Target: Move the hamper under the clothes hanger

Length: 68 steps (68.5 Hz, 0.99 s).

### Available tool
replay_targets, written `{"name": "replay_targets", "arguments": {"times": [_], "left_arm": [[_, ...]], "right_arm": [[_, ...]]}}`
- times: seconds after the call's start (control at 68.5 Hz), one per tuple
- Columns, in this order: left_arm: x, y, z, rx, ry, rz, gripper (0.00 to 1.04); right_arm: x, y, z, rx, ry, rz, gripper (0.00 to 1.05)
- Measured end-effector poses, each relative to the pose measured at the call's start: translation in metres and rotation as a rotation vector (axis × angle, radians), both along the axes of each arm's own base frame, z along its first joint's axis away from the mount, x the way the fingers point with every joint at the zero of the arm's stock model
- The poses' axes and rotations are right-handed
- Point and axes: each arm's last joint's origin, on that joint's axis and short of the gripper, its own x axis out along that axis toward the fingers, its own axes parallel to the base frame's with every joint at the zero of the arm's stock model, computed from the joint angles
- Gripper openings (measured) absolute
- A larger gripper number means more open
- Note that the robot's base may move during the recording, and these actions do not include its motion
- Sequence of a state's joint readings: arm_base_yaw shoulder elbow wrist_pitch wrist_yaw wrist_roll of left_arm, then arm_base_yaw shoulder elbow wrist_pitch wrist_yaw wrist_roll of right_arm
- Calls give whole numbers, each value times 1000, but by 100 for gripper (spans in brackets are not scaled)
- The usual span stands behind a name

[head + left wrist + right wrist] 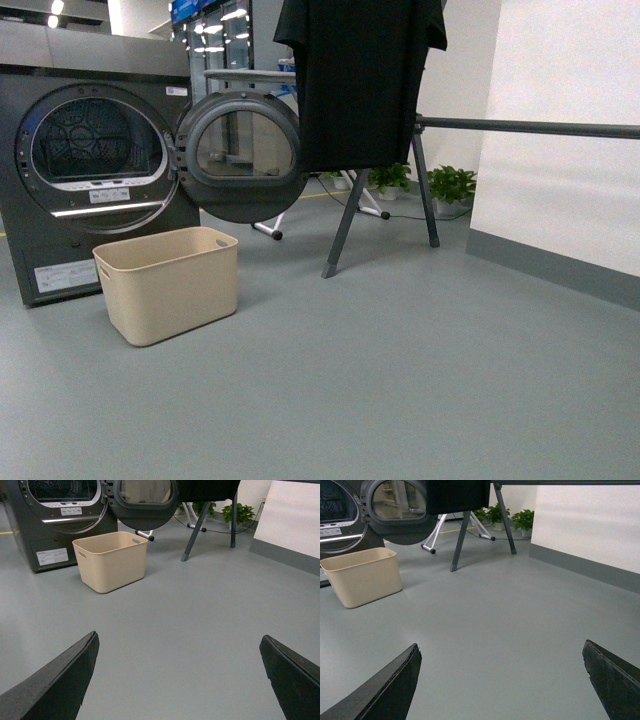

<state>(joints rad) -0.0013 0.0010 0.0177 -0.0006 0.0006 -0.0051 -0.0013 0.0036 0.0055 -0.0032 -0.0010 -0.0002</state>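
The beige hamper (168, 283) stands empty on the grey floor in front of the dryer, left of the clothes hanger (530, 127). It also shows in the left wrist view (111, 560) and the right wrist view (362, 576). The clothes hanger is a dark grey rack with splayed legs (345, 225) and a black shirt (358, 75) on its bar. Its legs show in the left wrist view (196, 530) and the right wrist view (460, 542). My left gripper (178, 642) is open and empty above bare floor, well short of the hamper. My right gripper (501, 647) is open and empty too. Neither arm shows in the front view.
A grey dryer (90, 160) stands at the left, its round door (240, 155) swung open toward the rack. A white wall with a grey skirting (560, 150) runs along the right. Potted plants (450, 185) and a white stand (365, 200) sit behind the rack.
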Motion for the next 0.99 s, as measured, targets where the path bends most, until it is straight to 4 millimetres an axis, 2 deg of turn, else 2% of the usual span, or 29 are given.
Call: {"name": "replay_targets", "arguments": {"times": [0.993], "left_arm": [[0,0,0,0,0,0,98]], "right_arm": [[0,0,0,0,0,0,97]]}}
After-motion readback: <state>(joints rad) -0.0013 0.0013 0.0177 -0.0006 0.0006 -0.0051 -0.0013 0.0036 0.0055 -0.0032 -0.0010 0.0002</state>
